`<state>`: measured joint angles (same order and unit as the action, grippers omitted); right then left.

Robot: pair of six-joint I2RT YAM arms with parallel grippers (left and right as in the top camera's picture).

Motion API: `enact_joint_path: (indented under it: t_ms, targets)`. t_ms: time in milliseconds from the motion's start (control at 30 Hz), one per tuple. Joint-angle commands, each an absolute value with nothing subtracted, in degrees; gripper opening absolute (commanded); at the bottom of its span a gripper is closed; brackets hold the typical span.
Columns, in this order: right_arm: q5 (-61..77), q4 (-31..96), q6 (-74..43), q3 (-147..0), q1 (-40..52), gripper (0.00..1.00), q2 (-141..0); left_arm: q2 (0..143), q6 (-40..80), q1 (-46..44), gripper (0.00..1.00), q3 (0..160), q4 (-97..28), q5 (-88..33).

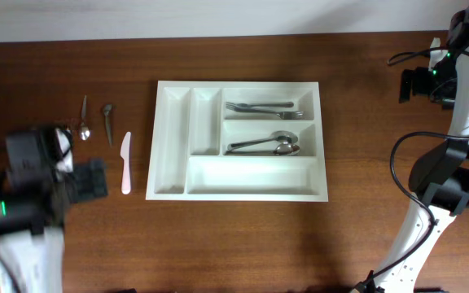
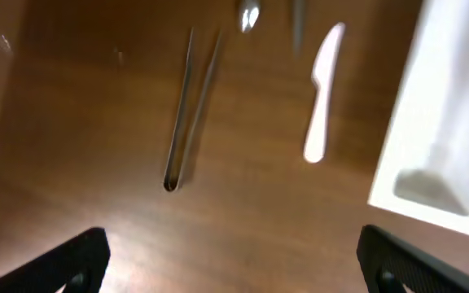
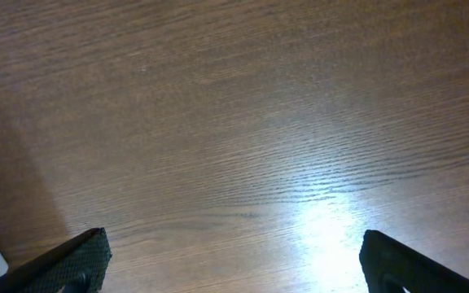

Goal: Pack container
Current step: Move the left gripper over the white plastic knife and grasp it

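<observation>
We judge packing half done: our left hand (image 2: 233, 264), spread and empty, hangs short of the pale plastic knife (image 2: 320, 94) lying left of the large white five-compartment plastic tray (image 1: 251, 175), which sits in the middle of the tabletop (image 1: 72, 65). Next we must centre over that knife and descend. Our right hand (image 3: 234, 264) is spread too. Only the overhead view shows metal forks (image 1: 263, 107) and spoons (image 1: 267, 145) inside.

The container (image 1: 172, 138) lies mid-table (image 1: 243, 244). In its right half, forks (image 1: 259, 107) lie in the rear wide compartment and spoons (image 1: 265, 146) in the one just in front. The third wide compartment runs along the front edge, and the two narrow ones stand at the left. Left of the container, apart from it, lies a knife (image 1: 125, 163). Further left and behind are a small utensil (image 1: 108, 124), then a small spoon (image 1: 84, 122). A thin metal piece (image 2: 187, 114) lies left of the knife.
</observation>
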<state>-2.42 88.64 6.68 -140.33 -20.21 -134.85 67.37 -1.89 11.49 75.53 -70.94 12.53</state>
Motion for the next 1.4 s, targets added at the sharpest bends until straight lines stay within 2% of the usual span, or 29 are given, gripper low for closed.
enact_joint_path:
  t_ms: [0, 300, 433, 633, 800, 1367]
  targets:
    - [-2.1, 88.6, 7.0, -140.1, -20.3, 0.99, -134.6, 77.6, -0.4, 14.3, 0.99, 76.7, -70.5, 10.9]
    - [-2.1, 88.6, 7.0, -140.1, -20.3, 0.99, -134.6, 99.7, -0.5, 14.3, 0.99, 76.7, -63.2, 5.6]
    - [-2.1, 88.6, 7.0, -140.1, -20.3, 0.99, -134.6, 103.4, -2.1, 14.3, 0.99, 76.7, -59.3, 3.5]
    - [-2.1, 88.6, 7.0, -140.1, -20.3, 0.99, -134.6, 104.1, -4.3, 14.3, 0.99, 76.7, -51.2, 0.9]
    - [-2.1, 88.6, 7.0, -140.1, -20.3, 0.99, -134.6, 104.1, -8.7, 14.3, 0.99, 76.6, -50.7, -7.8]
    - [-2.1, 88.6, 7.0, -140.1, -20.3, 0.99, -134.6, 107.7, -8.7, 14.2, 0.99, 76.6, -48.6, -5.6]
